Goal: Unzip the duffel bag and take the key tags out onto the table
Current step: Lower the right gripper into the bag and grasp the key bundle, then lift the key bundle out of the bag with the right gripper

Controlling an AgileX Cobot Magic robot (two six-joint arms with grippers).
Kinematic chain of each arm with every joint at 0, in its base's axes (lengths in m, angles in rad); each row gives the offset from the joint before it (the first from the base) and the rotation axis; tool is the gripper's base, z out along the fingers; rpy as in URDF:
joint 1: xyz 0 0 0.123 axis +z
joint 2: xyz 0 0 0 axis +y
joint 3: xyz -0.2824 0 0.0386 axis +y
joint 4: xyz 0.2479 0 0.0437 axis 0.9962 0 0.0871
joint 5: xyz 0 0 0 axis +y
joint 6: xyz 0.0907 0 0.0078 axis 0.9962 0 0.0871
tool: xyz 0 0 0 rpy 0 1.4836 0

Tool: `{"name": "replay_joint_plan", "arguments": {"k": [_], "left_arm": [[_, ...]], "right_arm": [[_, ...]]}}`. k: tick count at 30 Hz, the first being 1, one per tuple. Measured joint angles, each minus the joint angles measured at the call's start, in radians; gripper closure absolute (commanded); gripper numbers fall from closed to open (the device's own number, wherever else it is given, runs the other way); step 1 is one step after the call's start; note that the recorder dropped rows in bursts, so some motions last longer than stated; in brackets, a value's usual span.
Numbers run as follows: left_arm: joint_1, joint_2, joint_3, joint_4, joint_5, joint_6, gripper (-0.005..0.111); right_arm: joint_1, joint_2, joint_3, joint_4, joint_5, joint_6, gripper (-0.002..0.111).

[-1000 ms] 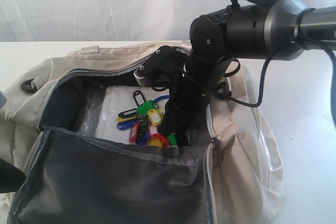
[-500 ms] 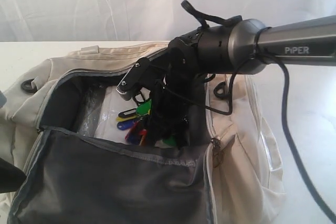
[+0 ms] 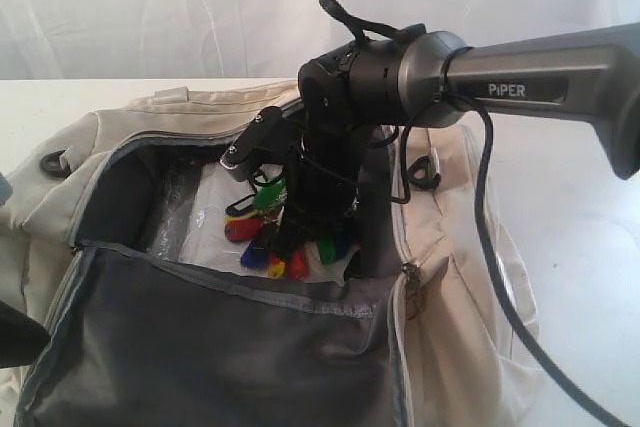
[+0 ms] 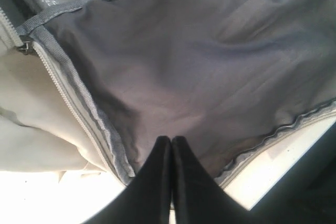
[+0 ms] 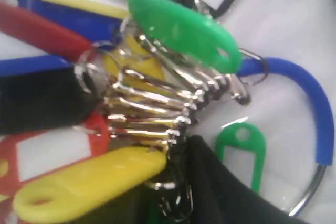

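Observation:
The cream duffel bag (image 3: 470, 247) lies unzipped on the white table (image 3: 580, 227), its dark grey flap (image 3: 220, 347) folded toward the front. My right gripper (image 3: 305, 232) reaches down into the opening and is shut on the metal rings of the key tags (image 3: 280, 247). Red, blue, yellow and green tags hang bunched under it, just above the white bag floor. The right wrist view shows the key tags (image 5: 147, 103) fanned from the right gripper (image 5: 176, 198). My left gripper (image 4: 171, 141) is shut, its tips over the flap lining (image 4: 210, 66) near the zipper edge.
A crinkled clear plastic sheet over a white insert (image 3: 195, 212) lines the bag floor. Black D-rings sit at the bag's left end (image 3: 52, 161) and beside the right arm (image 3: 422, 169). The right arm's cable (image 3: 490, 247) loops over the bag's right side.
The right arm swung left and lowered into the bag, closed on the rings, and the tags gathered from lying spread out into a hanging bunch. The left gripper has not visibly moved.

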Motion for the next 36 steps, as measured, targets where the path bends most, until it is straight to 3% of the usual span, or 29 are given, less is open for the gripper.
{"name": "replay_joint_plan", "arguments": {"k": [15, 23, 36], "left_arm": [[0.000, 0.000, 0.000, 0.000, 0.000, 0.004, 0.107], [0.000, 0.000, 0.000, 0.000, 0.000, 0.004, 0.107], [0.000, 0.000, 0.000, 0.000, 0.000, 0.004, 0.107]], "right_arm": [[0.002, -0.058, -0.077, 0.104, 0.100, 0.003, 0.108], [0.002, -0.130, -0.079, 0.247, 0.146, -0.061, 0.108], [0.002, -0.207, -0.079, 0.262, 0.152, -0.112, 0.108]]}}
